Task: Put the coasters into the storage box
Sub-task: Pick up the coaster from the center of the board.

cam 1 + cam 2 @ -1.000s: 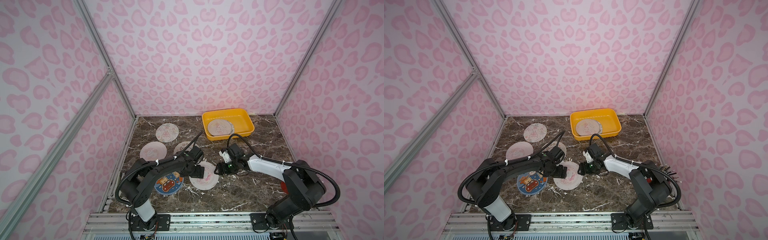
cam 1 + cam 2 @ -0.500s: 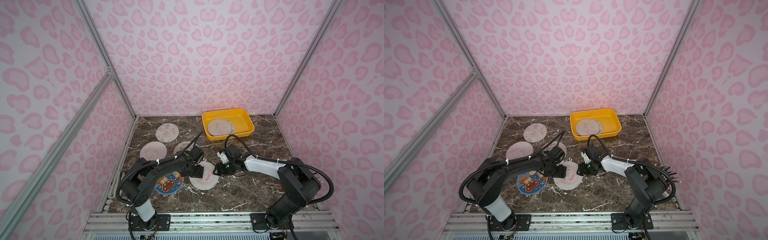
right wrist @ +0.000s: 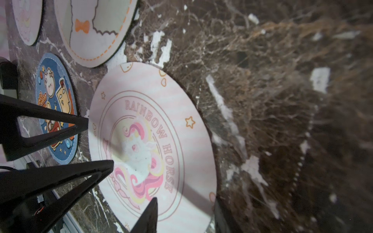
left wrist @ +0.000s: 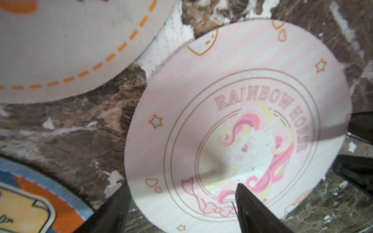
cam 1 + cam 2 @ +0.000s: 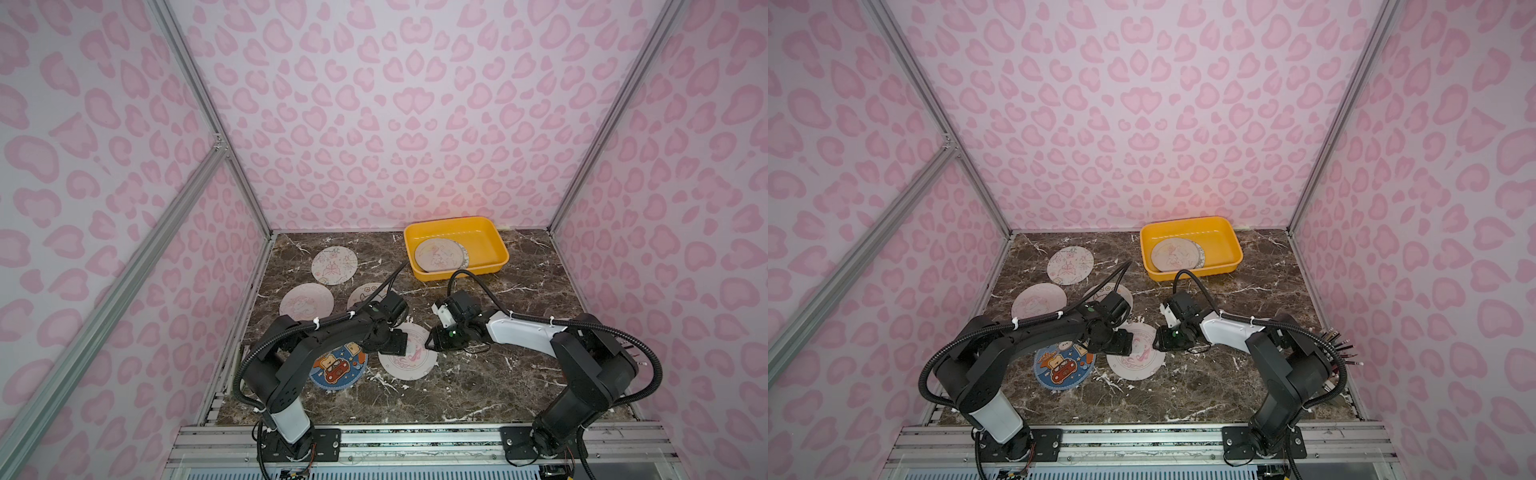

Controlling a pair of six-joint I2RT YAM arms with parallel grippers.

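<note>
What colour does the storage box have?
The storage box is yellow-orange, clearest in a top view.

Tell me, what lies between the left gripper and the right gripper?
The pink Rainbow Horse coaster lies between the left gripper and the right gripper, which stand at its opposite edges; both wrist views show it.

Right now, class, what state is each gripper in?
Left gripper: open, fingers astride the Rainbow Horse coaster's rim.
Right gripper: open, astride that coaster's rim too.

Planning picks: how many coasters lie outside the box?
5: butterfly coaster farthest; pale coaster and dashed-rim coaster mid-table; blue-rimmed coaster and Rainbow Horse coaster nearest. Left arm may hide more.
</note>
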